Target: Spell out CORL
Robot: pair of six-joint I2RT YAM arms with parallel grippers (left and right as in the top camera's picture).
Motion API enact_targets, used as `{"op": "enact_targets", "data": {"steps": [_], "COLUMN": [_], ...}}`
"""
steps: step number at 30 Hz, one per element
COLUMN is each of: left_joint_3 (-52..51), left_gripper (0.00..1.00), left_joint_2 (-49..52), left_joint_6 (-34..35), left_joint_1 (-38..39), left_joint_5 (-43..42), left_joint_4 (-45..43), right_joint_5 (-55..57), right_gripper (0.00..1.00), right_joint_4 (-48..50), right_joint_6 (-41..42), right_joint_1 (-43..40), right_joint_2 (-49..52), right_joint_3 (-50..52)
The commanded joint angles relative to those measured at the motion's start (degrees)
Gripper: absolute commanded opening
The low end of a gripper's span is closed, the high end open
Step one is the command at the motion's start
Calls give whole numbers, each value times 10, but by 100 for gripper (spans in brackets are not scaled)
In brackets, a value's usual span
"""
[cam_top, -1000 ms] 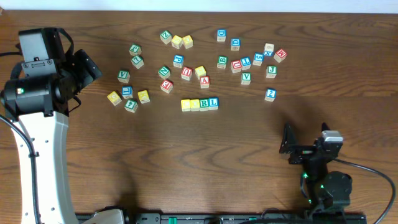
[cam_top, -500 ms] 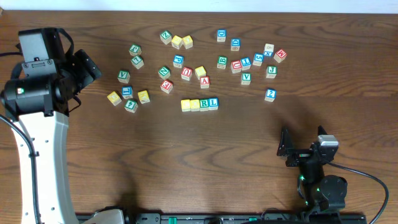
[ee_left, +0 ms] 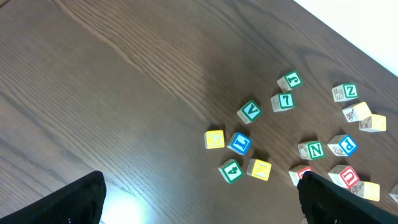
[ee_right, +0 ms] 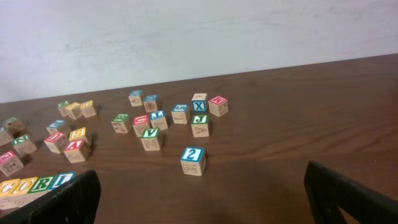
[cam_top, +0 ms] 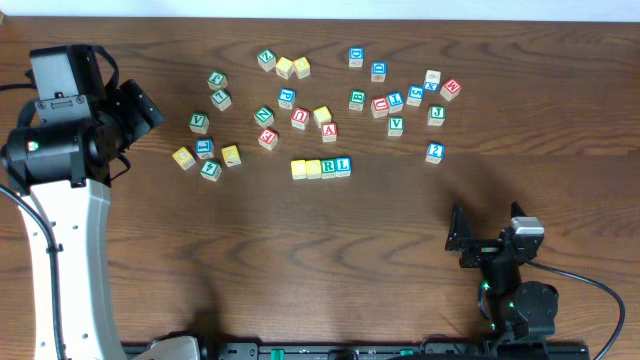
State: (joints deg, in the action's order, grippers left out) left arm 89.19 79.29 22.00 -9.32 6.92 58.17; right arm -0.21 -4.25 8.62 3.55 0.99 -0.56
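Observation:
Four letter blocks stand side by side in a row (cam_top: 321, 167) at the table's middle: two yellow, a green R and a blue L. The row's end shows in the right wrist view (ee_right: 34, 185) at the lower left. My left gripper (cam_top: 135, 112) is at the far left, open and empty, above bare table left of the scattered blocks (ee_left: 239, 143). My right gripper (cam_top: 460, 240) is near the front right, open and empty, well short of the blue 2 block (ee_right: 193, 160).
Many loose letter blocks lie scattered across the back of the table, from a yellow block (cam_top: 182, 157) on the left to a red one (cam_top: 451, 88) on the right. A blue 2 block (cam_top: 434, 152) sits apart on the right.
My right arm has come down a little. The blocks and the left arm have not moved.

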Motion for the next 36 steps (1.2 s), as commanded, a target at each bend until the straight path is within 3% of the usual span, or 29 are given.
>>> {"op": "enact_targets", "data": {"steps": [1, 2, 7, 13, 16, 21, 29, 36], "left_joint_3": [-1, -10, -183, -454, -554, -680, -832, -890], "left_gripper": [97, 98, 98, 98, 98, 97, 97, 98], "left_joint_2": [-41, -56, -189, -382, -460, -577, -723, -792], "left_joint_6": [-12, -14, -96, -102, -105, -137, -292, -302], "left_joint_1": [2, 5, 48, 67, 70, 72, 72, 73], "left_joint_5": [20, 20, 19, 12, 10, 6, -35, -34], "left_joint_4": [-6, -19, -255, -473, -525, -560, -574, -543], "right_joint_5": [-2, -2, -2, -2, -2, -2, -2, -2], "right_gripper": [99, 99, 99, 99, 99, 99, 99, 99], "right_joint_4": [0, 0, 0, 0, 0, 0, 0, 0], "right_joint_6": [-6, -6, -6, -6, -5, -6, -6, -6], "right_joint_1": [1, 1, 1, 1, 1, 1, 1, 1], "right_joint_2": [-2, -2, -2, -2, -2, -2, -2, -2], "right_joint_3": [3, 3, 3, 3, 3, 3, 3, 3]}}
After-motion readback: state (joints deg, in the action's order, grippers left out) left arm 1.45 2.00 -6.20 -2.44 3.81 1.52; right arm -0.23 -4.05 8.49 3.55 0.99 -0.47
